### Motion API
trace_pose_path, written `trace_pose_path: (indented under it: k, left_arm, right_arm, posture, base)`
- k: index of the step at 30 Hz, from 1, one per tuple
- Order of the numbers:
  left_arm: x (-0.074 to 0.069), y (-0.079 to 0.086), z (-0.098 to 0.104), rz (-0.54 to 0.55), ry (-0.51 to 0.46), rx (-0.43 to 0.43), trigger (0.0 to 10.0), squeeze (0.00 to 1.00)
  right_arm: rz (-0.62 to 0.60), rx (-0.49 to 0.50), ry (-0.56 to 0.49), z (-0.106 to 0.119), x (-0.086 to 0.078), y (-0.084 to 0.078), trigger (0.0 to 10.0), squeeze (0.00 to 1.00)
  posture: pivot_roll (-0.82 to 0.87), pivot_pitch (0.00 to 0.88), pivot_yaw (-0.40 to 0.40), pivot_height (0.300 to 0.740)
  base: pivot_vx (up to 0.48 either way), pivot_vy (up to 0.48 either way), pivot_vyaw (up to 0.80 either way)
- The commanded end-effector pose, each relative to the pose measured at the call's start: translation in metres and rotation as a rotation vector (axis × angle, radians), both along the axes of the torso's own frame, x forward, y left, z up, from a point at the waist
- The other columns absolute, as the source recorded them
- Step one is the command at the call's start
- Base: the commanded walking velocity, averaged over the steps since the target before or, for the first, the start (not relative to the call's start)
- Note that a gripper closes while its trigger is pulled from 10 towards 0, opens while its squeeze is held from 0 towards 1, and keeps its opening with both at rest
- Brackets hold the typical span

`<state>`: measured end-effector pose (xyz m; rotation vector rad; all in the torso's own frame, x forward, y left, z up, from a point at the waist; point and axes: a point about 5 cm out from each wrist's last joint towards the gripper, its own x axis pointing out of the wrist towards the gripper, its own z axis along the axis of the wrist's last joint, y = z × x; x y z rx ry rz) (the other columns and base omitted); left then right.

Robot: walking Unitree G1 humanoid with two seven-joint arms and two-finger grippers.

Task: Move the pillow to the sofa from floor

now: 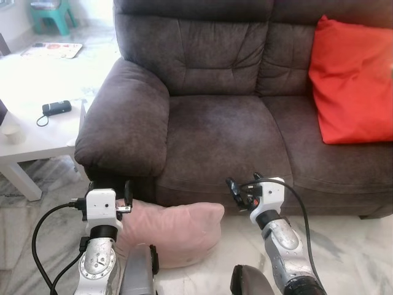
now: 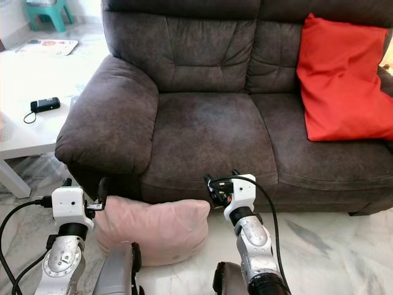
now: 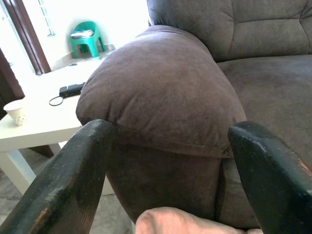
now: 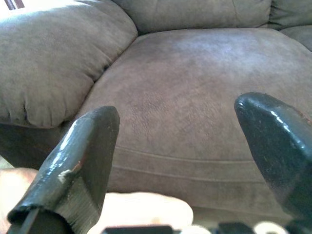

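While the pink pillow (image 1: 175, 232) lies on the floor against the sofa (image 1: 221, 132) front, it is flanked by the left gripper (image 3: 168, 170) and right gripper (image 4: 187, 163), both spread and empty, so the pillow is not yet held.

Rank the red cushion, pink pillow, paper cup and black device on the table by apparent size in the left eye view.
1. red cushion, cut off by the frame edge
2. pink pillow, partly hidden behind the left arm
3. black device
4. paper cup, close to the device in size, so that order is unsure
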<state>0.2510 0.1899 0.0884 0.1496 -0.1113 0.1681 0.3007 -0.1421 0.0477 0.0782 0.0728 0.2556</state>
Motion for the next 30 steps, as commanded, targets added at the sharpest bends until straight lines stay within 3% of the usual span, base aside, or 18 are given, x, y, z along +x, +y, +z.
trace_pose_path:
  k: [1,10,30]
  left_arm:
    - [-0.0002,-0.0020,-0.0015,-0.009,0.007,-0.015,10.0,0.00]
    - [0.0001,-0.0020,-0.0020,-0.010,0.011,-0.016,10.0,0.00]
    - [0.0005,-0.0028,-0.0035,-0.017,0.025,-0.015,10.0,0.00]
  right_arm:
    - [0.001,-0.004,-0.010,0.0032,0.0014,-0.0003,10.0,0.00]
    - [0.007,-0.006,-0.007,0.0026,0.0018,0.0016,10.0,0.00]
    - [0.045,-0.030,-0.023,0.0020,-0.0010,0.0043,10.0,0.00]
  posture:
    - [0.08,0.068,-0.055,0.564]
    - [0.08,0.071,-0.056,0.511]
    - [0.09,0.076,-0.055,0.511]
  base:
    - [0.000,0.000,0.00]
    - [0.000,0.000,0.00]
    - [0.000,0.000,0.06]
